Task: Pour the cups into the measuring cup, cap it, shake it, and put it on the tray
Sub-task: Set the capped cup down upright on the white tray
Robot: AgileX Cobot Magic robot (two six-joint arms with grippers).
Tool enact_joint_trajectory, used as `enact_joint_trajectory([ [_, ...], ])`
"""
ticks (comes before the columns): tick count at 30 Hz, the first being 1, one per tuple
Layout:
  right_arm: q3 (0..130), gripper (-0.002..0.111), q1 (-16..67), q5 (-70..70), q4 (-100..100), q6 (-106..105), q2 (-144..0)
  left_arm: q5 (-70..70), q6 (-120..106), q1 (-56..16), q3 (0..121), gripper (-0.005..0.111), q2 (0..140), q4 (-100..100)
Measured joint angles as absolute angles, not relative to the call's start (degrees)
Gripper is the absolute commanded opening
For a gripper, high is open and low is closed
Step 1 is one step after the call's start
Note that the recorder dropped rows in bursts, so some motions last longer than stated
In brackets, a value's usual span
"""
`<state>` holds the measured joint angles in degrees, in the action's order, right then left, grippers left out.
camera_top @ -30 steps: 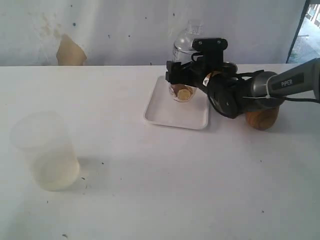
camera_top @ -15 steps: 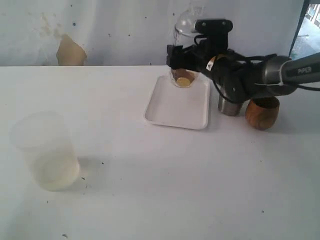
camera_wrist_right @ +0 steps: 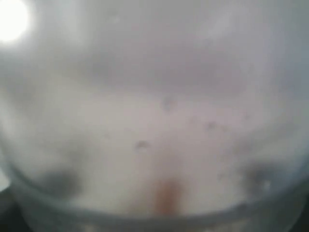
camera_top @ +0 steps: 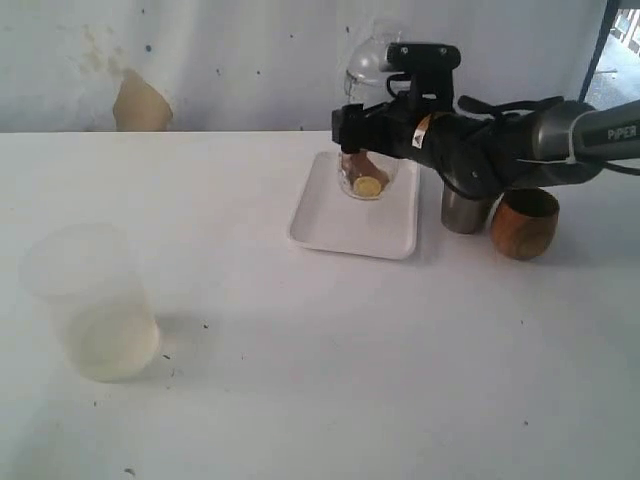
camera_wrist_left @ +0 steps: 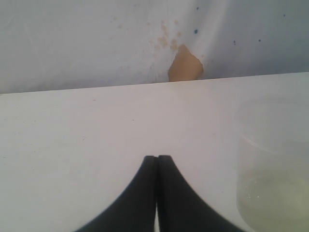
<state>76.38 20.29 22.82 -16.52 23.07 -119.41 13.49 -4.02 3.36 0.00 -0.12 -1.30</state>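
Clear measuring cup (camera_top: 366, 178) over tray (camera_top: 340, 226) far end, tumbler (camera_top: 461, 213) near

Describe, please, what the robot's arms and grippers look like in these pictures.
The right arm is a silver-grey tube lettered PIPER in white, with black joints and looping black cables. The right gripper is black, with a small orange-and-white label behind it. The left gripper shows two black tapered jaws.
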Motion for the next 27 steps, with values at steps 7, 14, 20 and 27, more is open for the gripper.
enact_joint_trajectory([
  [7, 76.38, 0.000, 21.30, 30.06, -22.40, 28.29, -122.53, 13.49, -4.02, 3.36, 0.00, 0.000, -0.12, -1.30],
  [14, 76.38, 0.000, 21.69, 30.53, -22.90, 26.93, -125.93, 13.49, -4.02, 3.36, 0.00, 0.000, -0.12, -1.30],
  [20, 76.38, 0.018, 21.69, 31.19, -22.90, 26.40, -125.93, 13.49, -4.02, 3.36, 0.00, 0.000, -0.12, -1.30],
  [27, 76.38, 0.085, 21.69, 31.57, -22.78, 26.40, -125.93, 13.49, -4.02, 3.36, 0.00, 0.000, -0.12, -1.30],
])
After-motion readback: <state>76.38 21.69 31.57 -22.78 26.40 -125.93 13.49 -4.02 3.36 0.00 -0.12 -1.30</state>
